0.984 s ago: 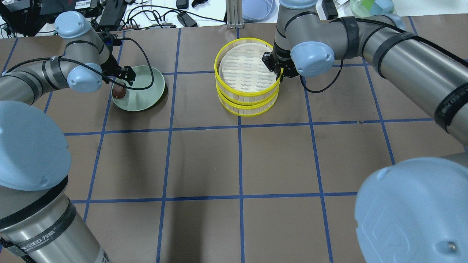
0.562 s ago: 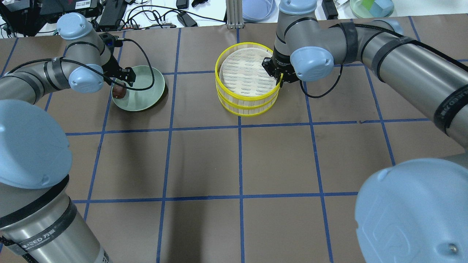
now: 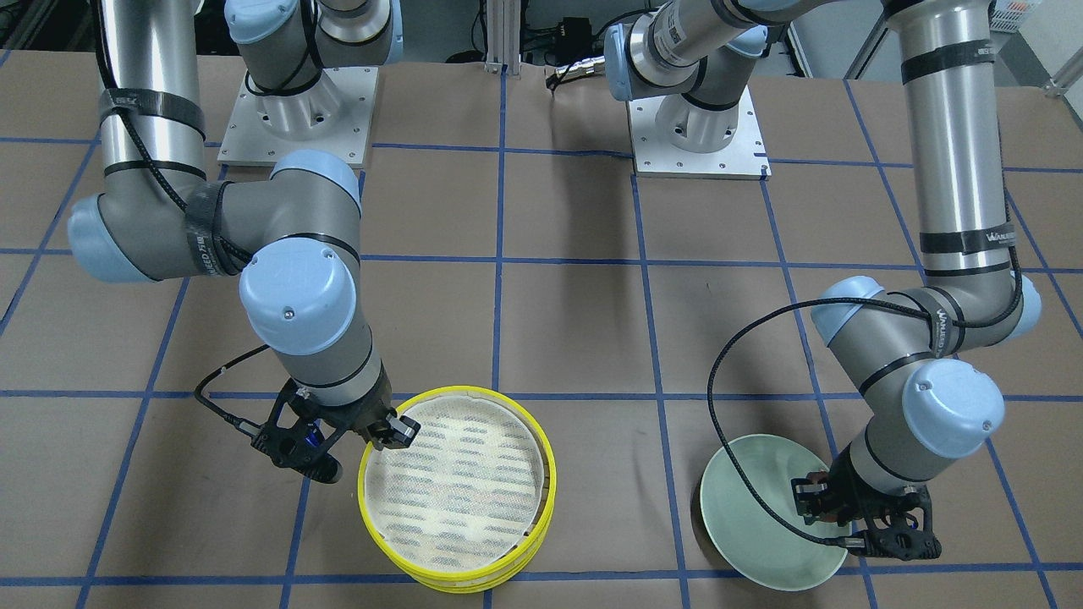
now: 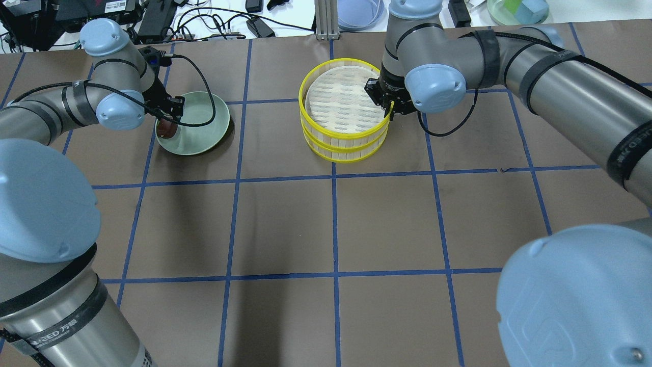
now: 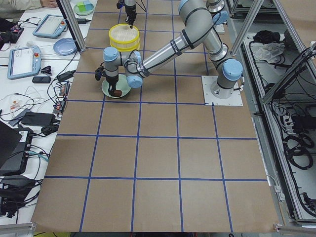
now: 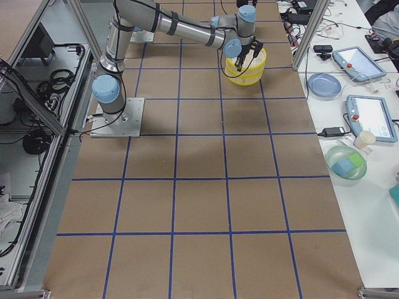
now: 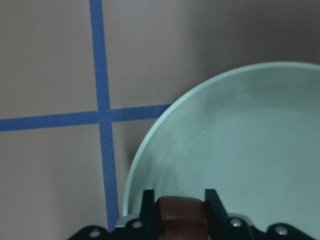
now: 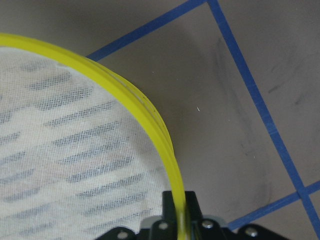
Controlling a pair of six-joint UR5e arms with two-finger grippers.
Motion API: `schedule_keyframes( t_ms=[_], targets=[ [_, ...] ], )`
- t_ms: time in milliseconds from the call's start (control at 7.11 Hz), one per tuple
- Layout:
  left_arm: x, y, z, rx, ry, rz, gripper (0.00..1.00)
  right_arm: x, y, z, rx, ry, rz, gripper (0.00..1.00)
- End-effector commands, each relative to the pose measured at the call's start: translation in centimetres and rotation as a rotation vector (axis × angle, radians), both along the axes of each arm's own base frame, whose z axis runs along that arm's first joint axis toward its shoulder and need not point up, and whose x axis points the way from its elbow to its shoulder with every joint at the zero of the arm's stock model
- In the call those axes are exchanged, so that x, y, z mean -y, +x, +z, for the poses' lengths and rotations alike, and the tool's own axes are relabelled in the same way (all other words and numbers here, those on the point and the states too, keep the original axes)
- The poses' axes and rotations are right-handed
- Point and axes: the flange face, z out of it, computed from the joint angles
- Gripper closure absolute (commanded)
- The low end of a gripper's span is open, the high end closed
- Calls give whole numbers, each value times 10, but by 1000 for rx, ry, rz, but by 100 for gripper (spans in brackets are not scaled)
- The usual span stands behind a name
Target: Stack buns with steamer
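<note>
While the right tool (image 8: pixel 179 200) is pinching the stacked yellow-rimmed, mesh-lined upper steamer tier (image 8: pixel 142 106), the left tool (image 7: pixel 180 199) is closing on the reddish-brown block bun (image 7: pixel 182 220) at the mint-green round plate (image 7: pixel 240 130) rim, likely preparing to lift it into that tier.

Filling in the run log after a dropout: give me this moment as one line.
left pincer: closing on brown bun at plate edge | right pincer: shut on top tier rim, over lower tier
</note>
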Motion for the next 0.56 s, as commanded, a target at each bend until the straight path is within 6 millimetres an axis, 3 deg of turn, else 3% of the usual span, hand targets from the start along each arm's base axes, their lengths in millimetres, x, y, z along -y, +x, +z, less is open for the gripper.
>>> schedule_keyframes(
  t_ms=[0, 141, 422],
  targets=[
    [0, 0, 2, 1, -3, 0, 100, 0, 0, 9, 4, -14, -9, 100],
    [1, 0, 6, 1, -11, 11, 100, 0, 0, 5, 4, -6, -25, 100],
    [3, 0, 33, 2, -58, 38, 100, 0, 2, 3, 26, -1, -30, 100]
  ],
)
